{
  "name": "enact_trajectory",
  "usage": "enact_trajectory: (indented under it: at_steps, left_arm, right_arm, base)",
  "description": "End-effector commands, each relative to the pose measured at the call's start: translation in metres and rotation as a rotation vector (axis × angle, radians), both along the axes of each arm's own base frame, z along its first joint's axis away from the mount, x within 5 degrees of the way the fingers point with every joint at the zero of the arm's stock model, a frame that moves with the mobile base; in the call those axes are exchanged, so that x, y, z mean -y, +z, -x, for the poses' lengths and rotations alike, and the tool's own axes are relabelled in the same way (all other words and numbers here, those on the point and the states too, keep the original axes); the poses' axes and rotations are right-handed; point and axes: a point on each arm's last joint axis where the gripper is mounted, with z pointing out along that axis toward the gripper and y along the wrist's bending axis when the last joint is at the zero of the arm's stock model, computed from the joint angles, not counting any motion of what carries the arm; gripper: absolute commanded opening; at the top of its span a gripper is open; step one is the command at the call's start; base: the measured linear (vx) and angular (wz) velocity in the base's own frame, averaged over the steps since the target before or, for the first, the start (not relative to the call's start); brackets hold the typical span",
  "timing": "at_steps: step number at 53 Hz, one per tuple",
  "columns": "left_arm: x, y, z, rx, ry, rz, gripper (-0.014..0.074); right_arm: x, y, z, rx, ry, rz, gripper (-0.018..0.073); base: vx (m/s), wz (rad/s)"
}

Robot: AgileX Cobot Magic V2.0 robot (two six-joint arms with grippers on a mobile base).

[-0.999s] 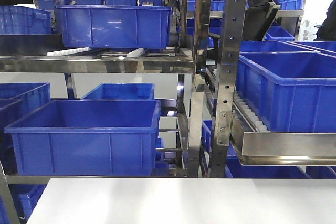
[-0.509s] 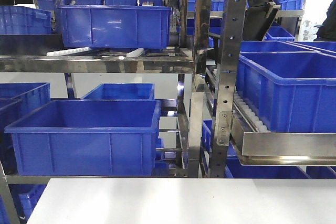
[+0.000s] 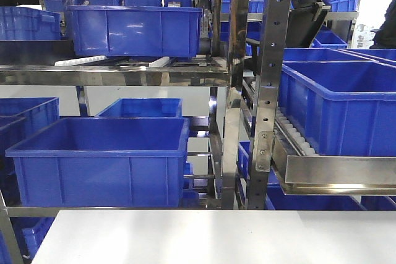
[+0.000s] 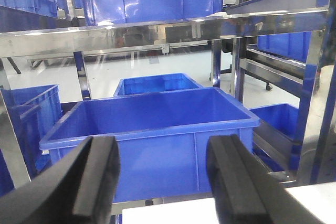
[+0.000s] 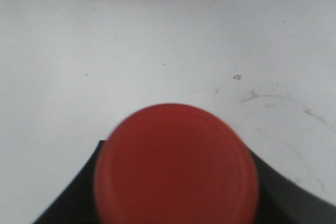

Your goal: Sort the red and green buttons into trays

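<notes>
right claw (image 5: 176, 184) pinching the red button (image 5: 176, 163), dark fingers on both sides, round top blurry | white table (image 5: 157, 35) under and past that claw | left claw (image 4: 163, 174) spread wide | big blue box (image 4: 152, 121) straight ahead of it | another blue box (image 4: 157, 83) behind | shiny metal shelf (image 4: 157, 32) above

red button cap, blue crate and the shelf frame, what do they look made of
The red button cap looks like smooth matte plastic, though it is blurred. The blue crate looks like moulded plastic with a slight sheen and ribbed walls. The shelf frame looks like polished steel: it mirrors the blue around it.
</notes>
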Motion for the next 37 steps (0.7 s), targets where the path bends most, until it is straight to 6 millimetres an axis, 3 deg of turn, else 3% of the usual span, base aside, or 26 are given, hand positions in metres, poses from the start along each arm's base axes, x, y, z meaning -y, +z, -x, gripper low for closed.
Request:
enact_trajectory:
  at_steps: [1, 3, 13, 20, 26, 37]
  left_arm:
    - [-0.001, 0.021, 0.0, 0.114, 0.011, 0.031, 0.0503]
    - [-0.001, 0.021, 0.0, 0.113, 0.011, 0.033, 0.0503]
    - [0.0, 0.018, 0.0, 0.083, 0.008, 0.075, 0.0503]
    - [0.002, 0.002, -0.006, -0.04, -0.004, 0.046, 0.0503]
    - [0.004, -0.028, -0.014, -0.167, -0.008, 0.026, 0.0503]
    - [0.017, -0.112, -0.02, -0.375, -0.052, -0.048, 0.0503]
  right_arm:
    - [-0.001, 0.027, -0.01, 0.239, 0.035, 0.033, 0.0037]
    - [-0.003, 0.027, -0.01, 0.24, 0.053, 0.021, -0.0017]
    - [-0.016, 0.027, -0.011, 0.243, 0.188, -0.045, -0.0014]
    - [-0.019, 0.027, -0.01, 0.243, 0.217, -0.049, -0.0013]
    - [-0.019, 0.027, -0.01, 0.243, 0.216, -0.049, -0.0013]
    - [-0.018, 0.026, -0.01, 0.236, 0.209, -0.048, -0.001]
  base:
    - [0.0, 0.0]
    - [0.0, 0.0]
    - [0.0, 0.0]
    - [0.0, 0.0]
    - [0.0, 0.0]
    - [0.0, 0.0]
